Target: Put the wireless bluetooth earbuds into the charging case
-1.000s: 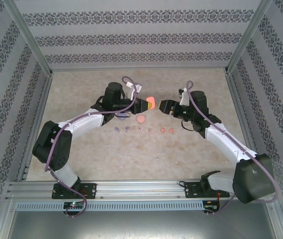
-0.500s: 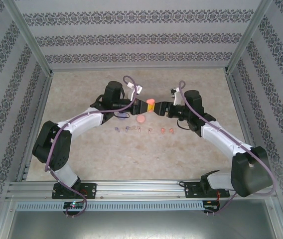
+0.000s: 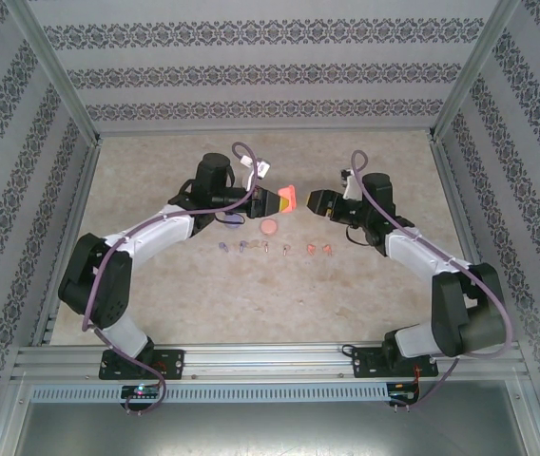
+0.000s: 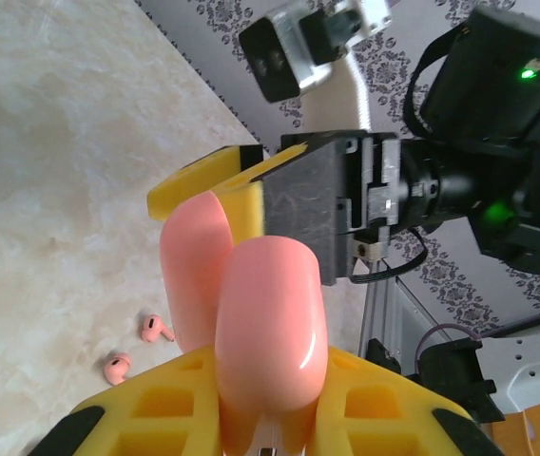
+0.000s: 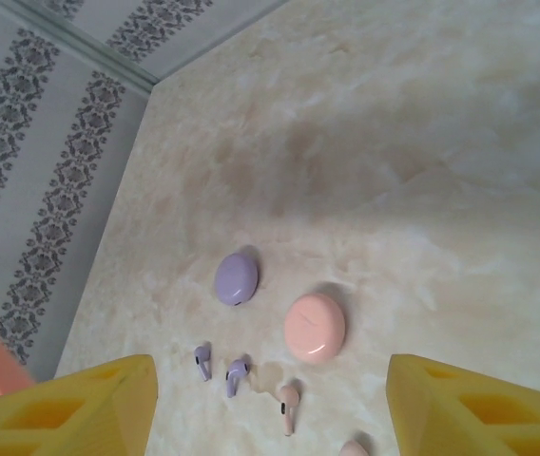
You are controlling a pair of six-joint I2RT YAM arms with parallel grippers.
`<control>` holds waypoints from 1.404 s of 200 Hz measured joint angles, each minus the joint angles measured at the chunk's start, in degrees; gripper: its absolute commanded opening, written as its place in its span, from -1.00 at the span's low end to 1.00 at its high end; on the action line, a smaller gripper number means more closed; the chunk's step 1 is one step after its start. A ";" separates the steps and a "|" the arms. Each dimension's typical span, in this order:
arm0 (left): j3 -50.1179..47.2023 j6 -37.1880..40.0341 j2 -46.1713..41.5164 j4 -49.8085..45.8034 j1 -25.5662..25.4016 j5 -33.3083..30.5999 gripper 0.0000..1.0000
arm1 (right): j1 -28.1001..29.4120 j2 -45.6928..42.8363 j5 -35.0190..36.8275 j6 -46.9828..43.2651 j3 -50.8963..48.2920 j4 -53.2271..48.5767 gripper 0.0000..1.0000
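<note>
My left gripper point(image 3: 278, 199) point(image 4: 270, 389) is shut on an orange-pink charging case point(image 3: 288, 198) point(image 4: 270, 332), held up above the table. Two rounded halves of the case show, one behind the other. My right gripper point(image 3: 314, 201) point(image 5: 270, 380) hovers just right of the case, open with nothing between its yellow fingers point(image 5: 80, 408). One of those yellow fingers point(image 4: 203, 180) sits behind the case. The earbuds lie in a row on the table: purple point(image 3: 222, 246) point(image 5: 202, 361), pale pink point(image 3: 263, 249) point(image 5: 289, 404) and orange point(image 3: 326, 250) point(image 4: 156, 330).
A pink case point(image 3: 269, 228) point(image 5: 315, 327) and a purple case point(image 3: 235, 220) point(image 5: 236, 277) lie shut on the table, just behind the earbud row and under the arms. Patterned walls point(image 3: 270, 76) enclose the table on three sides.
The right gripper came up against the held case, then drew back to the right with its jaws a little narrower. The left gripper has kept hold of the case.
</note>
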 measured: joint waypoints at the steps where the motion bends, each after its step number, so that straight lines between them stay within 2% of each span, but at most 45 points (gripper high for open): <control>1: 0.00 0.00 -0.02 0.02 0.00 0.00 -1.00 | -0.02 -0.04 -0.09 0.07 -0.07 0.00 0.32; 69: -1.22 -3.02 -0.15 5.25 0.00 0.63 -1.00 | 0.42 -7.28 -7.08 4.17 -3.74 4.81 0.32; 121: -3.72 -9.53 -0.13 15.50 0.02 0.26 -1.00 | 1.20 -5.62 -9.44 12.50 -4.61 14.84 0.18; 160: -4.22 -13.51 0.52 21.94 0.00 -0.61 -1.00 | 1.95 -4.17 -10.21 15.65 -4.61 18.29 0.09; 281: -5.55 -17.00 1.95 27.41 -0.02 -0.94 -1.00 | 2.40 -1.14 -10.38 19.67 -2.58 22.82 -0.12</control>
